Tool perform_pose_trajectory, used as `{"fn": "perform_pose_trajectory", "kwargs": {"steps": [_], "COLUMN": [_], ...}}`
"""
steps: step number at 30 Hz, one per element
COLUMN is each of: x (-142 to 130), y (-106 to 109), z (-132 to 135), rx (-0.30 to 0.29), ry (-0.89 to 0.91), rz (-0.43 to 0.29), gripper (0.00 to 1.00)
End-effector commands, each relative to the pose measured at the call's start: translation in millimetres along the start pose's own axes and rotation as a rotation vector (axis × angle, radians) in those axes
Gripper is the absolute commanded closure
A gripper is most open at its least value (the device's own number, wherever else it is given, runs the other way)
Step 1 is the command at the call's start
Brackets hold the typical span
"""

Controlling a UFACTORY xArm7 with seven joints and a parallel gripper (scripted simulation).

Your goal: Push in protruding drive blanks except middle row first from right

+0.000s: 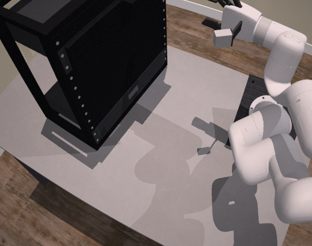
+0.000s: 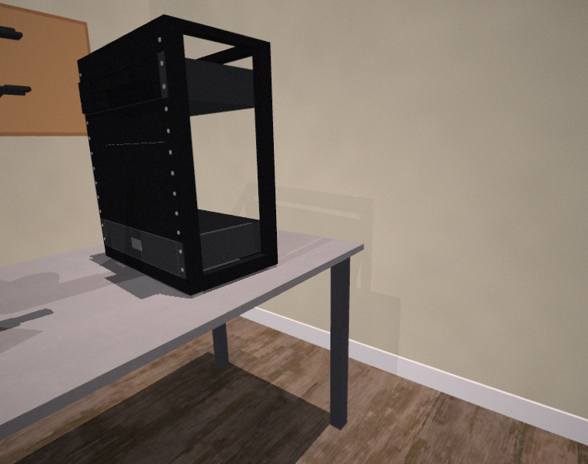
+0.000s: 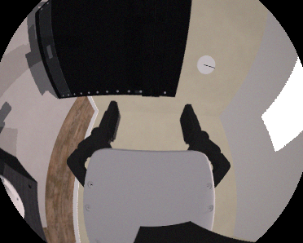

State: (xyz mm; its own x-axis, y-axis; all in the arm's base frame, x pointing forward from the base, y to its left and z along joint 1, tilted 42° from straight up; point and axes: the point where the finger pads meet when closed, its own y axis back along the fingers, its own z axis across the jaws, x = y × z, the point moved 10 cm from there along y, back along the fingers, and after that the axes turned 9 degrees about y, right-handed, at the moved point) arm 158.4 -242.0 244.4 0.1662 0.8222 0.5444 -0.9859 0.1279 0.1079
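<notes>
The black rack [image 1: 71, 87] [image 2: 182, 164] stands on the grey table [image 1: 161, 169] [image 2: 135, 324]. Its dark front [image 3: 120, 31] faces my gripper. The storage chassis [image 2: 119, 82] sits in the top of the rack. Its front is so dark that I cannot make out the single blanks or which of them stand out. My gripper [image 1: 212, 11] [image 2: 17, 62] [image 3: 151, 109] is open and empty. It hangs in the air in front of the rack, level with its upper part and well apart from it.
A grey panel [image 1: 132, 92] [image 2: 140, 244] closes the rack's bottom slot. My arm's black base plate [image 1: 252, 89] sits on the table's near side. An orange board [image 2: 39, 99] hangs on the wall behind the gripper. The table edge is close behind the rack.
</notes>
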Motion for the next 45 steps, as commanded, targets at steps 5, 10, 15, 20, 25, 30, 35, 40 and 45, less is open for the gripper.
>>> {"fn": "perform_pose_trajectory", "kwargs": {"steps": [5, 10, 15, 20, 25, 30, 35, 40, 45], "x": [-15.9, -26.8, -36.4, -42.0, -45.4, -46.8, -46.9, -46.9, -46.9], "y": [-38.8, -68.2, -93.9, -109.0, -118.1, -121.9, -122.0, -122.0, -122.0], "z": [0.9, 0.3, -0.1, -0.4, -0.6, -0.7, -0.7, -0.7, -0.7], "rx": [-0.007, -0.007, -0.007, -0.007, -0.007, -0.007, -0.007, -0.007, -0.007], "ry": [0.002, 0.002, 0.002, 0.002, 0.002, 0.002, 0.002, 0.002, 0.002], "rz": [0.004, 0.004, 0.004, 0.004, 0.004, 0.004, 0.004, 0.004, 0.004], "gripper": [0.0, 0.0, 0.0, 0.0, 0.0, 0.0, 0.0, 0.0, 0.0]}}
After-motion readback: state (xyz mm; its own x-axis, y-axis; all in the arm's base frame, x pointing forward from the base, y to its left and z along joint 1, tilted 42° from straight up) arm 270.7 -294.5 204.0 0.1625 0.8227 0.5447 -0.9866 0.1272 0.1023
